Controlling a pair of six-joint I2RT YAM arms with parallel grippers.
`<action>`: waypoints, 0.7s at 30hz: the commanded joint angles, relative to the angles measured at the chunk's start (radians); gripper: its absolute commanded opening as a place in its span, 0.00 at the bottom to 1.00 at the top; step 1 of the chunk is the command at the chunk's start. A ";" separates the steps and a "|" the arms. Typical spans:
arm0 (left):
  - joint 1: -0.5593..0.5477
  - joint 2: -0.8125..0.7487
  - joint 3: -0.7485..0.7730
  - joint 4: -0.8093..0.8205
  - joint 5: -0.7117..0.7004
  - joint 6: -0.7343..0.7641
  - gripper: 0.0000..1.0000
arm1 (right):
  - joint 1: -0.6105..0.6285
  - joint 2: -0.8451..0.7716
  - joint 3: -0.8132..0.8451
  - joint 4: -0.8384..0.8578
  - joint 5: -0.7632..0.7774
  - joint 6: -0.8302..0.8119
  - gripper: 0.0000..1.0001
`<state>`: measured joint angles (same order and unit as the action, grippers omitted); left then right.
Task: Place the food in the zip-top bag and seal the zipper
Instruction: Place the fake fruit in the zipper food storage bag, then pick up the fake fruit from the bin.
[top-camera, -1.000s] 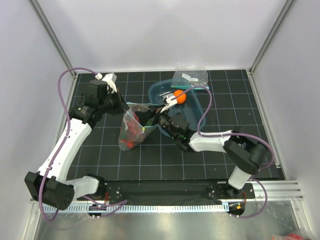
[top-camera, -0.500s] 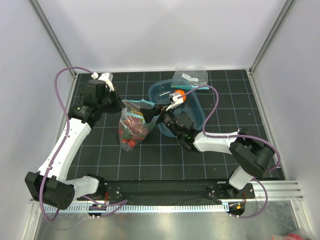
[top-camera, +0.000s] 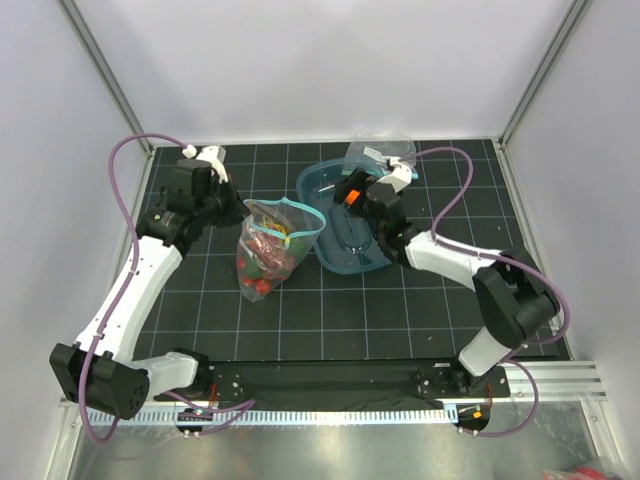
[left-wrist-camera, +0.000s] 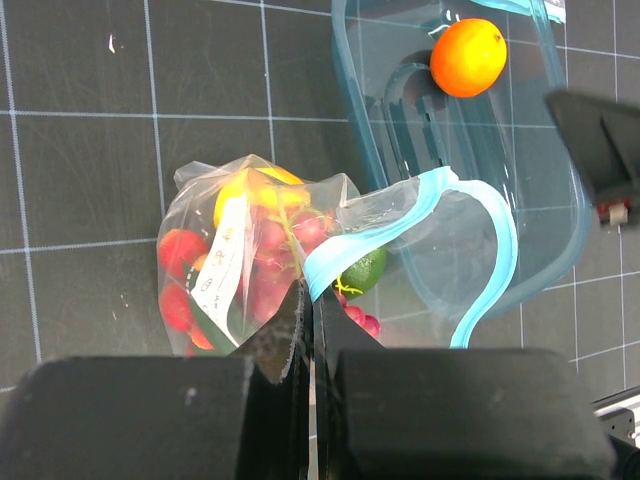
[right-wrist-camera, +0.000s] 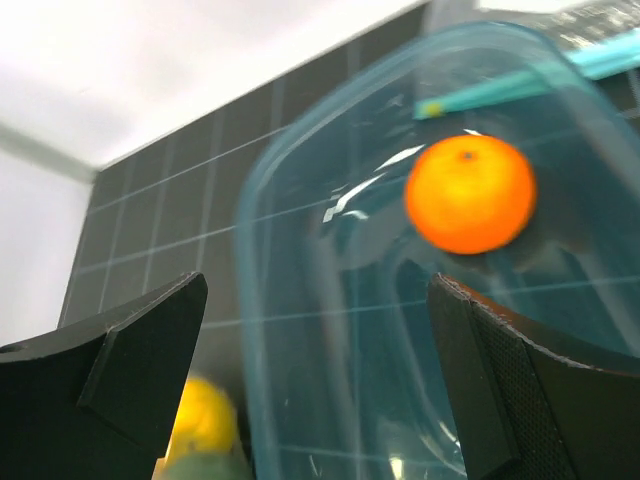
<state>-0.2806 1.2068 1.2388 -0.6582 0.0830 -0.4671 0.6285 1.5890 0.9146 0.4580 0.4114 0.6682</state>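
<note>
While the left claw (left-wrist-camera: 308, 305) is pinching the zipper (left-wrist-camera: 400, 232) of the mostly filled bag (left-wrist-camera: 235, 265), the right claw (right-wrist-camera: 315, 365) is hanging spread wide, facing the last orange (right-wrist-camera: 470, 193) in the tub (right-wrist-camera: 252, 300); the bag is gaping unsealed.

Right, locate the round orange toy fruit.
The orange fruit sits in the teal translucent plastic tub, right of the clear zip-top bag in the top view, facing the open right gripper.

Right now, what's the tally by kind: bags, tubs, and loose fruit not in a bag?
Bags: 2, the big bag and the small bag
Tub: 1
Loose fruit: 1, the orange, lying in the tub
Total: 4
</note>
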 joint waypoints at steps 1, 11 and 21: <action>0.008 -0.007 0.027 0.034 0.017 0.004 0.00 | -0.068 0.061 0.105 -0.223 0.032 0.170 1.00; 0.008 -0.010 0.027 0.035 0.023 -0.001 0.00 | -0.136 0.307 0.441 -0.605 0.069 0.341 1.00; 0.008 -0.003 0.025 0.037 0.040 -0.001 0.00 | -0.144 0.512 0.706 -0.820 0.150 0.419 1.00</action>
<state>-0.2810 1.2068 1.2388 -0.6582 0.1009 -0.4675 0.4896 2.0644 1.5131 -0.2420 0.4862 1.0470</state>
